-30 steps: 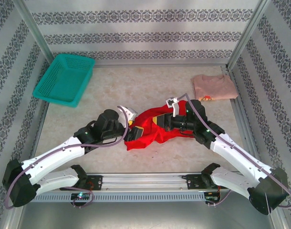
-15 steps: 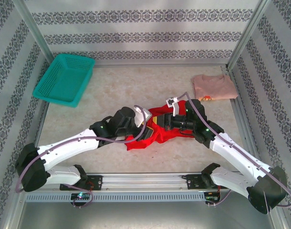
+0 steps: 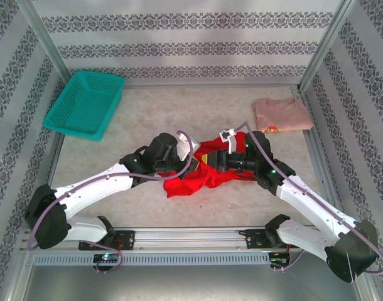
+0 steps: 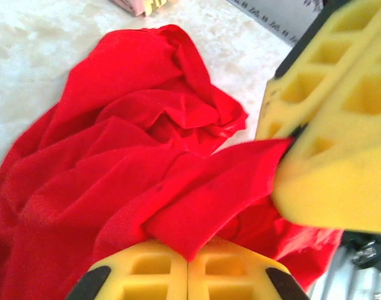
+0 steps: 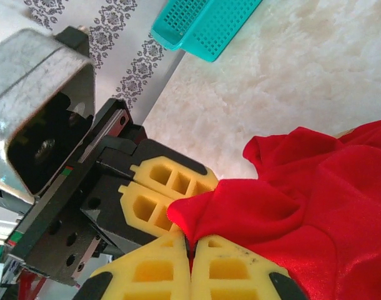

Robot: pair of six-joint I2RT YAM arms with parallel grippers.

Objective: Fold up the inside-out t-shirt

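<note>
The inside-out t-shirt (image 3: 193, 177) is a bright red bunched heap at the table's middle, partly lifted between both arms. My left gripper (image 3: 196, 154) is shut on a fold of the red cloth (image 4: 115, 156), which runs into the closed yellow jaws (image 4: 187, 257). Right beside it my right gripper (image 3: 211, 160) is shut on another pinch of the same shirt (image 5: 315, 200), the cloth entering its jaws (image 5: 190, 251). The two grippers nearly touch: the left gripper's yellow fingers (image 5: 158, 192) show in the right wrist view, the right one's fingers (image 4: 331, 125) in the left wrist view.
A teal basket (image 3: 85, 103) stands at the back left. A folded pale pink shirt (image 3: 280, 114) lies at the back right. Patterned walls enclose the table on three sides, and a metal rail (image 3: 191, 237) runs along the near edge.
My left arm has swung right and forward up to the right gripper, and its jaws have closed on the red shirt. The right arm has kept its place and grip.
</note>
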